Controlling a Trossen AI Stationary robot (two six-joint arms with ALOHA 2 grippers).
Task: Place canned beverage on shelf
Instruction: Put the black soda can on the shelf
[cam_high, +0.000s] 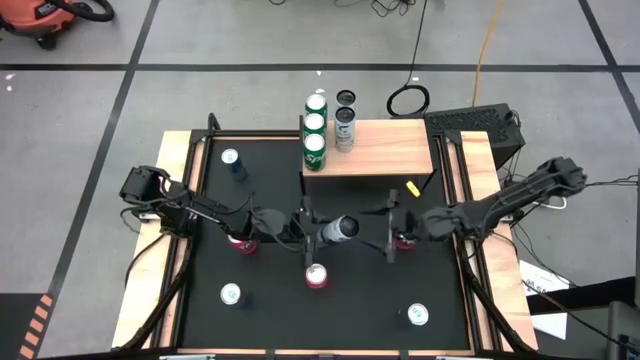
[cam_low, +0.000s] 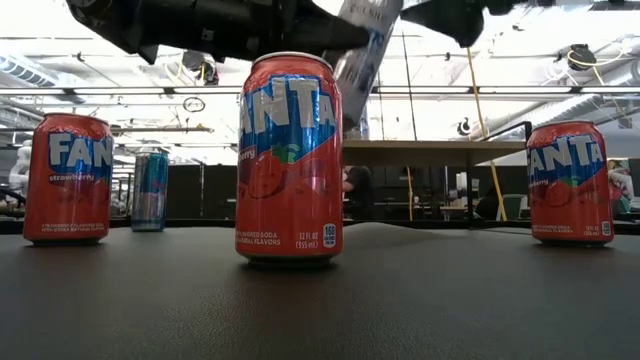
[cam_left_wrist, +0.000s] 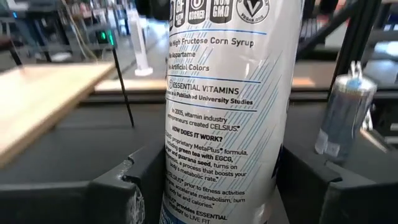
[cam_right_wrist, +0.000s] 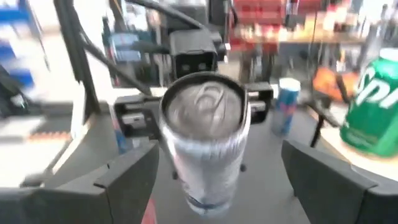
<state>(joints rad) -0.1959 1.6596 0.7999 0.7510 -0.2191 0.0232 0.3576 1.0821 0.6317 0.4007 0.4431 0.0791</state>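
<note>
**Two grippers meet at one silver can**

Two dark arms reach to the middle of the black mat (cam_high: 270, 300). The left gripper (cam_high: 305, 230) pinches a tall silver can (cam_high: 340, 229) between its fingers, and the can leans in the air, lid up and toward the right. The right gripper (cam_high: 392, 233) sits just beside the can's top, at its 3 o'clock side, with its fingers spread wide and not touching it. In the right wrist view the can's lid (cam_right_wrist: 205, 102) faces that gripper, between its two open fingers.

The mat has a wooden frame (cam_high: 170, 200) around it. The floor around the table is grey with dark lines, and an orange vacuum (cam_high: 45, 15) stands far off at 11 o'clock.

The shelf (cam_high: 385, 148) is a light wood top at 12 o'clock on the mat. Three green cans (cam_high: 315, 135) stand in a row on its left edge, with two grey cans (cam_high: 345, 128) just beside them.

Red Fanta cans stand on the mat, one (cam_high: 316, 276) just under the held can at 6 o'clock. More cans stand well apart near the corners.
</note>
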